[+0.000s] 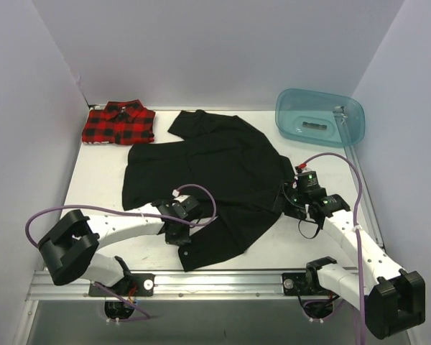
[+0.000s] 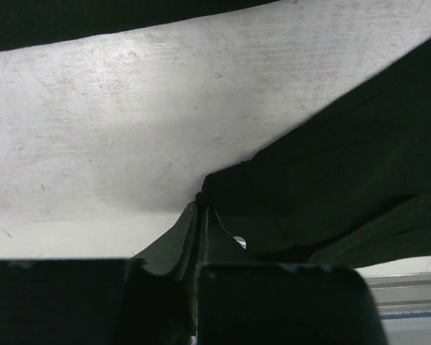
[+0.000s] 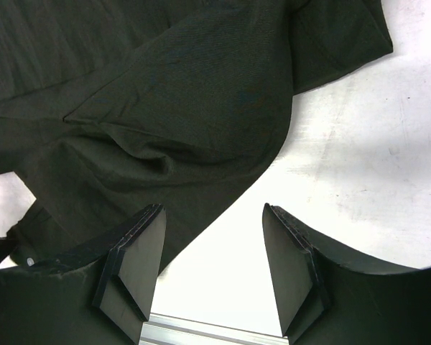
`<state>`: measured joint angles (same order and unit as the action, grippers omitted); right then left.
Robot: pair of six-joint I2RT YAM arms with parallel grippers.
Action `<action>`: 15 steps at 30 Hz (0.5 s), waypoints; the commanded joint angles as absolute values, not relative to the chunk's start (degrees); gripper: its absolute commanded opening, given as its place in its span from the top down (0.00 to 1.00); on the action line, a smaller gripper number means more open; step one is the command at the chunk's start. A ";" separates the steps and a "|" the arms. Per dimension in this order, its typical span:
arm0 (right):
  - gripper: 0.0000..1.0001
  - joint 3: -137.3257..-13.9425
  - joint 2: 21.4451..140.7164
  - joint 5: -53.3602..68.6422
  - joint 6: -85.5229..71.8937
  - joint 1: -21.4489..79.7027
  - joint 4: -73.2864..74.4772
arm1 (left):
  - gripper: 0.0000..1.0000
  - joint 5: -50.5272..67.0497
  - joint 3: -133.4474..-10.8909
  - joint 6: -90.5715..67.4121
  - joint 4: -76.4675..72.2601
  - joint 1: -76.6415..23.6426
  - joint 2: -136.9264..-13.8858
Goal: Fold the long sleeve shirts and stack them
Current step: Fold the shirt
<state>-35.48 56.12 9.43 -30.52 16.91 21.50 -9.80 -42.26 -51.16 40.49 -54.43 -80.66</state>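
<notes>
The black shirt (image 1: 208, 180) lies spread in the middle of the table, partly folded. The red-and-black plaid shirt (image 1: 118, 123) lies folded at the far left. My left gripper (image 1: 178, 224) sits on the black shirt's near left edge, its jaws shut on the black cloth (image 2: 309, 194) in the left wrist view, with a small white button (image 2: 239, 242) beside the fingers. My right gripper (image 1: 291, 201) is open at the shirt's right edge; in the right wrist view (image 3: 212, 219) its left finger overlaps the cloth (image 3: 187, 108) and bare table shows between the fingers.
A translucent teal tub (image 1: 319, 117) stands at the far right. A metal rail (image 1: 223, 280) runs along the near table edge. White walls enclose the table on three sides. Purple cables loop over both arms.
</notes>
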 commanded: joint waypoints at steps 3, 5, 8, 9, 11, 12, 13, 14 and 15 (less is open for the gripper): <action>0.43 -36.73 53.97 6.86 -29.80 16.61 22.93 | 1.00 -11.33 -51.58 -46.41 44.81 -55.02 -75.96; 0.43 -37.53 53.09 5.98 -29.27 16.61 23.64 | 1.00 -12.04 -55.18 -44.30 45.87 -54.67 -74.19; 0.43 -39.11 52.21 4.49 -28.83 16.70 24.87 | 1.00 -11.78 -62.21 -41.67 46.84 -52.13 -72.69; 0.43 -39.46 51.95 4.13 -28.83 16.61 25.31 | 1.00 -11.43 -65.88 -40.88 46.85 -51.25 -72.95; 0.43 -40.16 51.16 3.34 -28.92 16.61 25.49 | 1.00 -10.29 -69.76 -38.68 46.93 -48.35 -73.91; 0.44 -40.34 50.80 3.25 -28.92 16.70 25.40 | 1.00 -10.02 -71.61 -37.54 46.85 -47.21 -75.22; 0.44 -40.86 50.63 3.51 -28.92 16.70 25.40 | 1.00 -9.58 -75.81 -36.92 46.85 -46.41 -76.10; 0.43 -41.13 50.54 3.78 -28.74 16.70 25.40 | 1.00 -9.23 -77.94 -36.48 46.85 -44.41 -76.98; 0.43 -41.57 50.71 4.30 -28.31 16.70 25.40 | 1.00 -8.62 -79.87 -36.21 46.58 -43.51 -78.82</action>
<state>-38.79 51.37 5.50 -29.61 16.91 23.97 -9.85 -73.65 -39.97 46.35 -46.41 -75.85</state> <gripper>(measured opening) 0.565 0.014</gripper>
